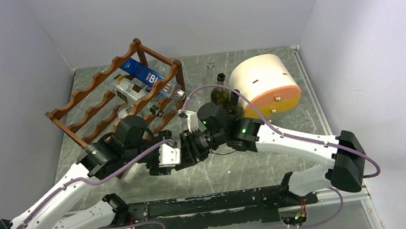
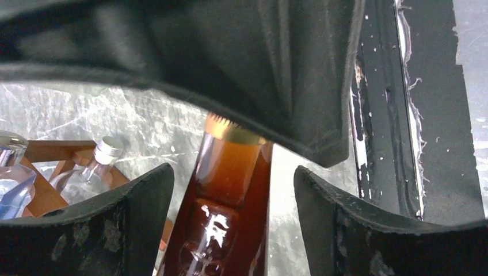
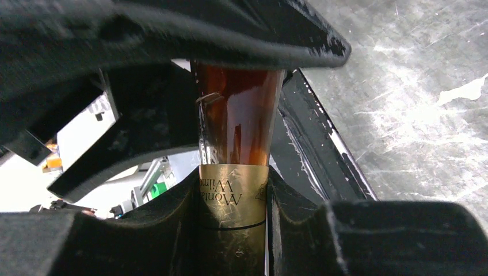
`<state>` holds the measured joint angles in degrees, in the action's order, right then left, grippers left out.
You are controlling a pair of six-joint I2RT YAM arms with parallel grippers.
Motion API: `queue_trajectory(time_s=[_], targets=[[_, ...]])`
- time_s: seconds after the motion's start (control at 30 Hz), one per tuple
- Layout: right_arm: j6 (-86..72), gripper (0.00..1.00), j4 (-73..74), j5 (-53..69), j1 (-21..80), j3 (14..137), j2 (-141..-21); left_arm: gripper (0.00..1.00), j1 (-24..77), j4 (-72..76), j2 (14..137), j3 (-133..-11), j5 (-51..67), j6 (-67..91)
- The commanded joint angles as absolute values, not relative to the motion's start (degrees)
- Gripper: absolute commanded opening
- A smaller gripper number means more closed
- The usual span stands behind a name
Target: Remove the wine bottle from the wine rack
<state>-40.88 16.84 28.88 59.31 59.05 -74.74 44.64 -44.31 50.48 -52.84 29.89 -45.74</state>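
The amber wine bottle (image 2: 227,190) with a gold foil neck (image 3: 233,198) is off the reddish-brown wine rack (image 1: 111,99) and is held between the two grippers over the table's middle. My right gripper (image 3: 230,190) is shut on the foil neck. My left gripper (image 2: 233,172) is open around the bottle's body, with a gap on the right side. In the top view the left gripper (image 1: 162,161) and right gripper (image 1: 190,148) meet and hide the bottle. The rack (image 2: 52,150) still holds a blue-labelled bottle (image 1: 143,72) and clear bottles (image 2: 98,164).
A cream-and-orange drum-shaped box (image 1: 264,83) lies at the back right with a dark bottle (image 1: 222,91) standing against it. A black rail (image 1: 211,204) runs along the near edge. Grey walls close in the left, back and right.
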Motion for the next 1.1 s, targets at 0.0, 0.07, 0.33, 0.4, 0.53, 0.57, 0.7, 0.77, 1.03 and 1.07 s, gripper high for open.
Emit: queue_trajectory(time_s=[0.0, 0.07, 0.33, 0.4, 0.53, 0.57, 0.7, 0.77, 1.03, 1.07], targets=[[-40.3, 0.0, 9.5, 26.4, 58.0, 63.7, -73.7, 0.8, 50.4, -42.6, 52.0, -55.0, 19.5, -43.2], [-40.1, 0.0, 9.9, 26.2, 58.1, 64.0, -73.6, 0.76, 52.6, -42.2, 52.8, -55.9, 16.5, -42.0], [-40.7, 0.0, 9.4, 26.7, 58.1, 62.3, -71.8, 0.52, 55.9, -43.0, 55.2, -57.9, 10.7, -41.0], [-40.6, 0.0, 9.4, 26.7, 58.1, 61.9, -71.3, 0.4, 57.2, -44.4, 56.4, -58.9, 8.9, -40.5], [-40.1, 0.0, 9.9, 26.6, 58.1, 61.6, -70.0, 0.25, 59.5, -46.4, 57.9, -61.7, 7.3, -39.6], [-40.0, 0.0, 9.9, 26.7, 58.1, 61.4, -69.7, 0.22, 60.3, -46.9, 58.2, -62.6, 7.0, -39.5], [-39.8, 0.0, 9.8, 27.2, 58.1, 61.0, -68.5, 0.08, 63.9, -48.1, 59.6, -65.9, 5.1, -39.5], [-39.8, 0.0, 10.0, 27.4, 58.2, 60.7, -67.9, 0.07, 65.7, -48.4, 60.6, -67.2, 3.7, -39.5], [-36.3, 0.0, 17.8, 28.4, 58.0, 63.7, -66.5, 0.07, 68.4, -46.5, 64.3, -70.5, 3.3, -36.2], [-35.0, 0.0, 20.5, 28.3, 58.0, 64.7, -66.8, 0.07, 68.5, -46.1, 64.6, -70.6, 3.5, -36.0]])
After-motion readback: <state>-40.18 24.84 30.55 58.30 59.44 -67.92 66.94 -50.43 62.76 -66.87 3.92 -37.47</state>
